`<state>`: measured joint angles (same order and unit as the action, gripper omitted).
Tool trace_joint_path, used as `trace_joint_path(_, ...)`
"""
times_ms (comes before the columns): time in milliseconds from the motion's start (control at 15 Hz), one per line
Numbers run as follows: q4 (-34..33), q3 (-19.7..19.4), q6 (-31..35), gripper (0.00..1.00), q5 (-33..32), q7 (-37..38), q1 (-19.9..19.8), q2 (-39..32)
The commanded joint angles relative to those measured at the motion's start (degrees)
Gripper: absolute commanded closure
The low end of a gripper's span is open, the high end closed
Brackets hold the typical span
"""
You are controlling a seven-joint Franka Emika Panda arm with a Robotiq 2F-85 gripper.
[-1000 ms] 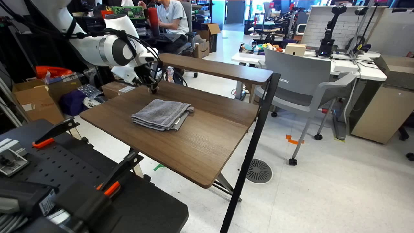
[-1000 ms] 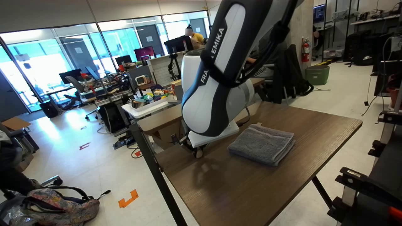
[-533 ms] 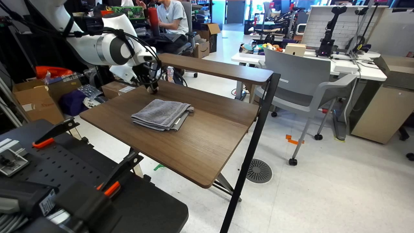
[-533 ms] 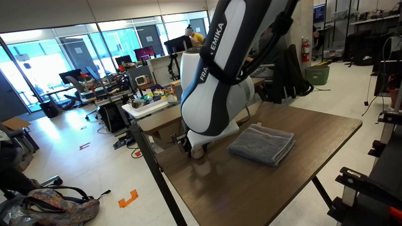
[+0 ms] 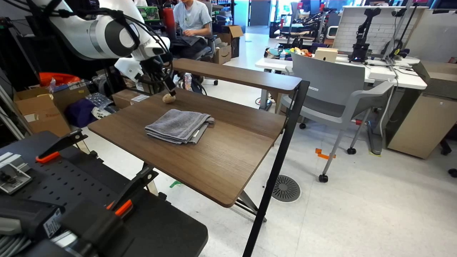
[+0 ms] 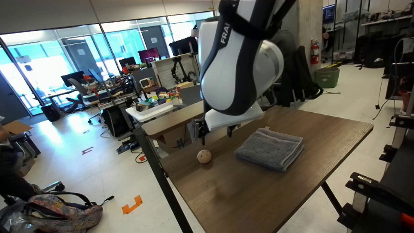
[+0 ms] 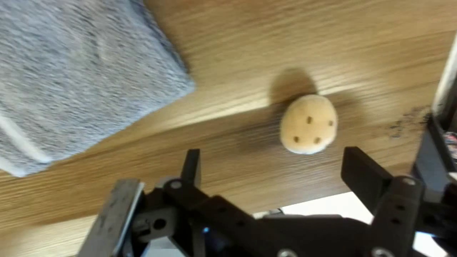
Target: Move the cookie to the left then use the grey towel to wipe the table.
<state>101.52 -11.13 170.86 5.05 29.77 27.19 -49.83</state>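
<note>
The gripper is spread; the grey towel, probably next, is seen upper-left of it in the wrist view.

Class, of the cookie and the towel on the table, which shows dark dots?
The cookie: small, round, tan and dark-dotted, while the grey towel is folded, far larger and pale-striped.
</note>
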Motion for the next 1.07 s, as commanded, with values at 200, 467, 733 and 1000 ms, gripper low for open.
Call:
trace_joint_path(200,6.4,-7.3,-12.1,0.00,0.2,7.8,0.2,0.3)
trace_joint_path(467,6.0,-5.9,-24.5,0.00,-0.6,11.2,-3.6,0.6)
trace_joint_path(733,5.7,-4.7,-22.4,0.00,-3.0,11.3,-5.2,0.2)
trace_joint_path(1000,4.4,-3.8,-21.4,0.00,-2.8,12.4,-5.2,-0.9)
